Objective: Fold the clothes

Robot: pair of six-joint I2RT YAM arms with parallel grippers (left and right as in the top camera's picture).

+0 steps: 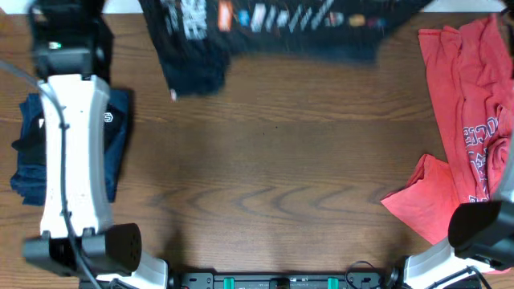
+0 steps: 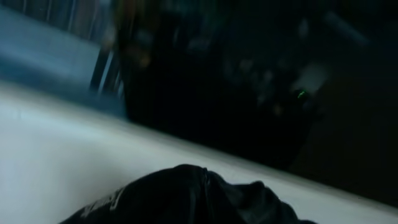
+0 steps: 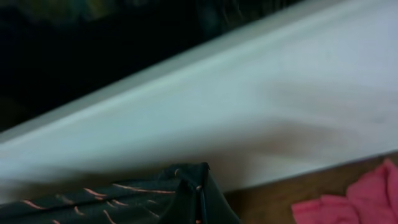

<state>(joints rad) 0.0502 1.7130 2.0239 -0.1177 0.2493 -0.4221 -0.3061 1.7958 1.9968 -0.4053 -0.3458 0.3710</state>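
Left fingers [image 2: 217, 196] clamped on black shirt [image 1: 193, 48]; right fingers [image 3: 214, 202] clamped on same shirt, mostly cloth-hidden

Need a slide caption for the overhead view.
Overhead: black shirt stretched along the far edge; navy clothes left, red shirt right.

Robot lab: 2 arms [image 1: 76, 152], wood table [image 1: 281, 160]

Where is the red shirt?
In the overhead view, the red shirt lies crumpled at the right edge of the table, right of the black shirt.
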